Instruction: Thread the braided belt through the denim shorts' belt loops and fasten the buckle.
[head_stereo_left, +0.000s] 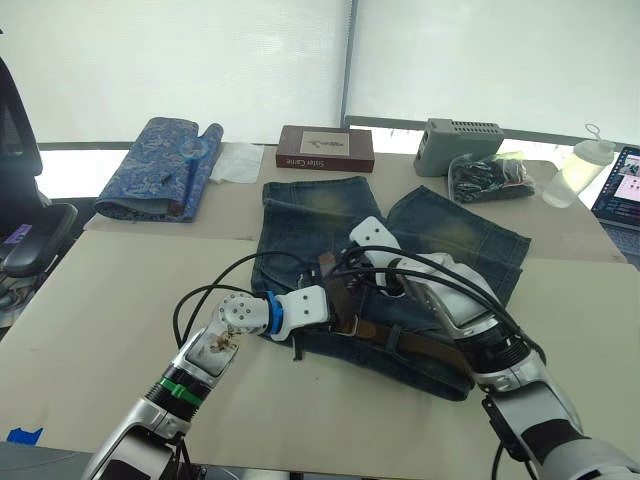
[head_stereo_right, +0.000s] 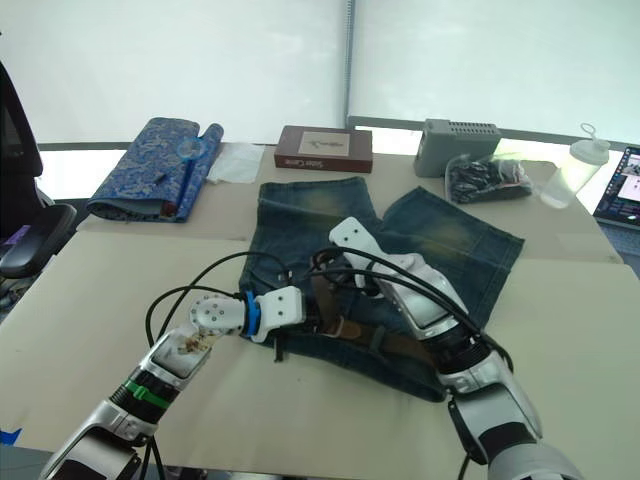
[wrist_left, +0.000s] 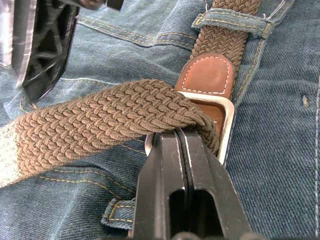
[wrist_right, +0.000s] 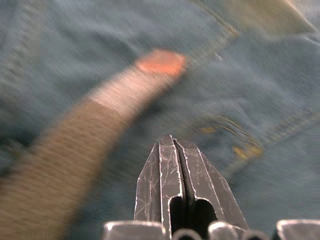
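Observation:
The denim shorts (head_stereo_left: 300, 220) lie flat mid-table, waistband toward me. The braided belt (head_stereo_left: 420, 345) runs along the waistband under a belt loop (wrist_left: 232, 22). Its free end (wrist_left: 100, 122) passes through the silver buckle (wrist_left: 227, 125) beside a tan leather tab. My left gripper (wrist_left: 177, 134) is shut, its tips pressed against the buckle's edge under the strap. My right gripper (wrist_right: 172, 139) is shut with nothing between its fingers, just above the denim, with the belt's leather-tipped end (wrist_right: 160, 62) lying ahead of it. Both grippers meet over the waistband's middle.
Along the table's far edge lie a blue patterned fabric roll (head_stereo_left: 160, 165), a white cloth (head_stereo_left: 235, 162), a brown box (head_stereo_left: 325, 148), a grey box (head_stereo_left: 457, 145), a bag of dark items (head_stereo_left: 490, 175), a bottle (head_stereo_left: 575, 170) and a laptop (head_stereo_left: 620, 190). Black cables (head_stereo_left: 210, 290) loop off my arms.

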